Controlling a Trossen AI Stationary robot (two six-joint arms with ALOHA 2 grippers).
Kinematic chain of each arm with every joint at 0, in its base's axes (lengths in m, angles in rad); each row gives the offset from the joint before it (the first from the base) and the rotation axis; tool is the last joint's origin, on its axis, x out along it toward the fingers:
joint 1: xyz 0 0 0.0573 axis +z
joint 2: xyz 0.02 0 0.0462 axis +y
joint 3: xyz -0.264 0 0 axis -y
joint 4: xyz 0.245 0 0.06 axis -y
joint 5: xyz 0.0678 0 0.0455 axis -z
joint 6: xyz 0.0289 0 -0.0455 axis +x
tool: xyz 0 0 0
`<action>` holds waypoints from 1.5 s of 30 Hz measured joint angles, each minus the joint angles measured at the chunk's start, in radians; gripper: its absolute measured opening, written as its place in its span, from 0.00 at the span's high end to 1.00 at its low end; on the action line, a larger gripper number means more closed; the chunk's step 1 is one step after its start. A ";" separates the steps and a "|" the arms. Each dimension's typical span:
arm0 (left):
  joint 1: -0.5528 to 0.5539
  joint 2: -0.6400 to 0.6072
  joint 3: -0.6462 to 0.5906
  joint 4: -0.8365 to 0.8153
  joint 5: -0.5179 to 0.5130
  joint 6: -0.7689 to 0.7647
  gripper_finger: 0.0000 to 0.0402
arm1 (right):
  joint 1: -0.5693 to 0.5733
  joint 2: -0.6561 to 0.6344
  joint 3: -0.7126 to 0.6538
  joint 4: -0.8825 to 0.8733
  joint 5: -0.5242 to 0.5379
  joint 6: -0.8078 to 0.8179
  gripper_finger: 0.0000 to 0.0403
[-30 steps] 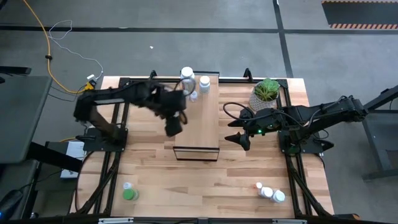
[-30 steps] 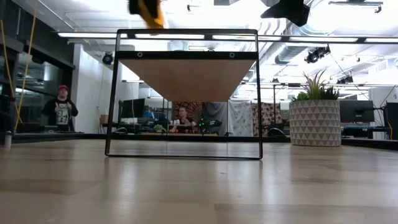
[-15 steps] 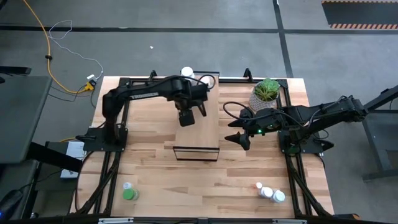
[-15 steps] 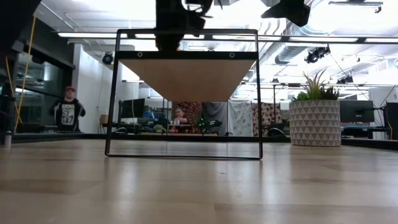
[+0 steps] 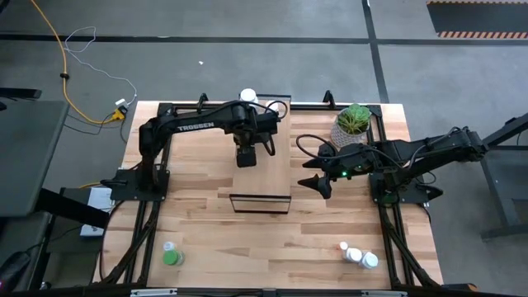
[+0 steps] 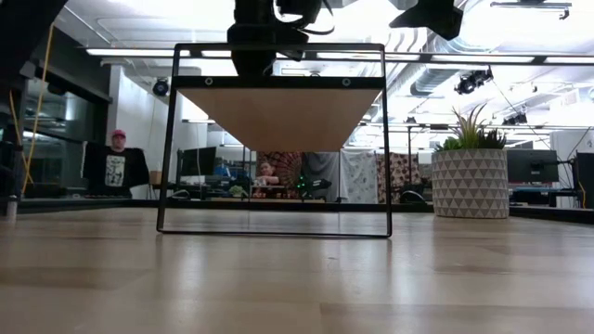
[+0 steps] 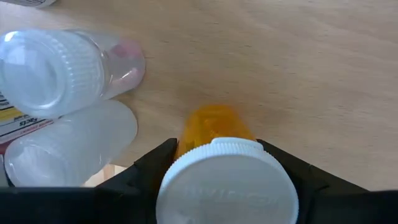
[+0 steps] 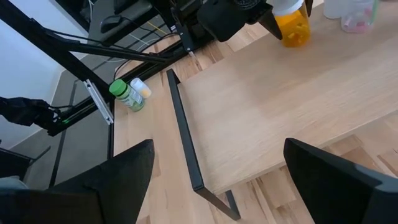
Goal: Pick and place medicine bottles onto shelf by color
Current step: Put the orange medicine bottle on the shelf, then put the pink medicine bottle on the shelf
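Left gripper (image 7: 217,163) moved over shelf (image 5: 276,165), clear bottles (image 7: 68,62) beside

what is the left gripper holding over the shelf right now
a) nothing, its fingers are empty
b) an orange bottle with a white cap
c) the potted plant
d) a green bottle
b: in the left wrist view the left gripper has a finger on each side of the orange bottle with its white cap, and the right wrist view shows that bottle hanging over the shelf.
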State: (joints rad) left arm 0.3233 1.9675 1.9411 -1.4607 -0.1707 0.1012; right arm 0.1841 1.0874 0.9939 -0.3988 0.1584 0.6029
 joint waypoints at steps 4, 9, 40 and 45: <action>0.000 0.000 0.000 0.011 -0.024 0.001 0.43 | 0.000 0.000 0.000 0.000 0.019 0.000 0.13; 0.000 0.000 0.000 -0.005 -0.022 -0.001 0.29 | 0.000 0.000 0.000 0.000 0.021 0.000 0.13; -0.179 -0.706 -0.419 0.585 0.109 -0.423 0.15 | 0.000 0.000 0.000 -0.008 0.028 0.001 0.13; -0.281 -0.962 -0.790 0.947 0.033 -0.543 0.15 | 0.000 0.000 0.000 -0.006 0.027 0.000 0.13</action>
State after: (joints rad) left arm 0.0423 1.0051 1.1509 -0.5141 -0.1373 -0.4421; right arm 0.1841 1.0873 0.9939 -0.4053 0.1855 0.6025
